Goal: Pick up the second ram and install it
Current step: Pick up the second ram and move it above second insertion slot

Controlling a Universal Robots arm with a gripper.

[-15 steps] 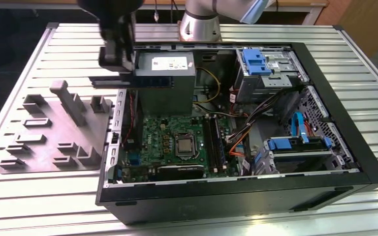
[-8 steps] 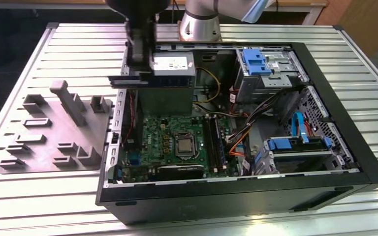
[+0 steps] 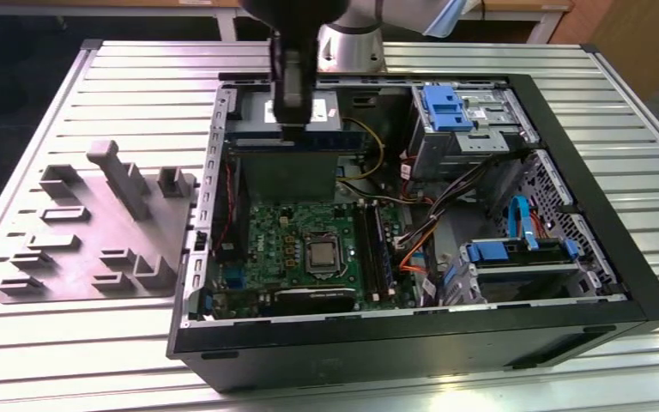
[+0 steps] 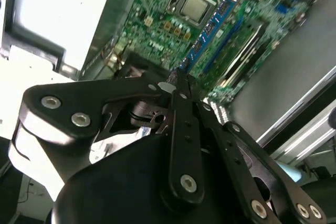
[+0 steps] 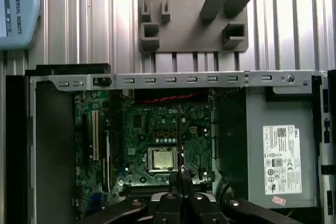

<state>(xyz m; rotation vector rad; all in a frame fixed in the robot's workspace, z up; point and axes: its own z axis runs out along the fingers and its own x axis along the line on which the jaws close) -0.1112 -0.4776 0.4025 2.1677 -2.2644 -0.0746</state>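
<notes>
Pinched the thin, flat dark second ram stick [image 5: 179,135] edge-on in the black claw [image 5: 181,178], pressed shut on it.
Hung in the upper middle of the exterior view, above the open black computer case [image 3: 421,343] by its grey power supply [image 5: 281,150], well apart from the grey moulded holder tray [image 3: 78,240] at the exterior view's left on the ribbed metal table [image 3: 135,86].
</notes>
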